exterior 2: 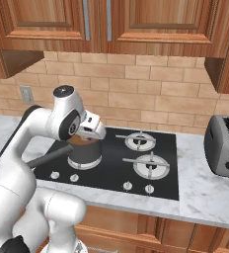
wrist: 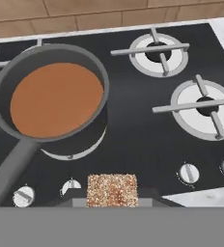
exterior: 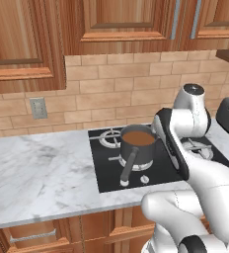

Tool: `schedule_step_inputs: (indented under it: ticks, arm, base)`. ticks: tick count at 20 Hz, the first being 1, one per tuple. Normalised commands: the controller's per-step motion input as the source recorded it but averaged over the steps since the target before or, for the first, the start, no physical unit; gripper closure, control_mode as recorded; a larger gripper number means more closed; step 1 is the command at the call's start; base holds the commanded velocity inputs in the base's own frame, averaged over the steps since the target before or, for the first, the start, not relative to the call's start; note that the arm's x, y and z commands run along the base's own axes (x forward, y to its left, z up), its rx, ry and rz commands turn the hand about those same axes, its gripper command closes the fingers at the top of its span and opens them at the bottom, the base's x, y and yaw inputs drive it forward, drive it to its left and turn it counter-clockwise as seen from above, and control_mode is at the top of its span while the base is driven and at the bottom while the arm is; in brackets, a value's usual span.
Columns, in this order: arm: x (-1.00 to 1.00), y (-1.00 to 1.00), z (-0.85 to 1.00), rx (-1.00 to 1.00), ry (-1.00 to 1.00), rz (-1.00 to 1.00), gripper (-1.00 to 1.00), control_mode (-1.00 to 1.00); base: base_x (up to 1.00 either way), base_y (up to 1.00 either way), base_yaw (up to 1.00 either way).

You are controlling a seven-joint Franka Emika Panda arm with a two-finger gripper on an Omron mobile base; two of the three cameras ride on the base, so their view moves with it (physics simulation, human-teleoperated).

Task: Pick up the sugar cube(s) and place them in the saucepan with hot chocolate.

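Observation:
A speckled brown-and-white sugar cube [wrist: 112, 189] sits at the bottom of the hand view, with my gripper [wrist: 112, 198] shut on it. The cube hovers over the cooktop's front edge, just in front of the saucepan [wrist: 56, 99]. That saucepan is dark grey, full of brown hot chocolate, and stands on the front left burner with its long handle [wrist: 10, 169] pointing toward me. In the right base view my hand [exterior 2: 90, 129] hangs right above the saucepan [exterior 2: 85, 157] and covers part of its rim. From the left base view the saucepan [exterior: 137, 145] shows beside my forearm.
Black cooktop [wrist: 133, 140] with two bare burners on the right [wrist: 158, 50] [wrist: 205, 108] and knobs [wrist: 189, 172] along its front. A dark toaster [exterior 2: 226, 146] stands on the marble counter to the right. Wooden cabinets hang overhead. Open marble counter [exterior: 37, 173] lies to the left.

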Motion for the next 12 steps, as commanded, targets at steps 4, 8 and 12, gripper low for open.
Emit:
schedule_step_inputs:
  ticks: [4, 8, 12]
  arm:
    - [0.62, 0.59, 0.0, -0.08, 0.07, 0.01, 1.0, -1.0]
    - [0.52, 0.49, -0.04, -0.06, 0.19, 0.07, 1.0, -1.0]
    - [0.57, 0.09, -0.17, 0.0, 0.1, 0.16, 1.0, -1.0]
  base:
    - [0.0, 0.0, 0.0]
    - [0.0, 0.0, 0.0]
    - [0.0, 0.0, 0.0]
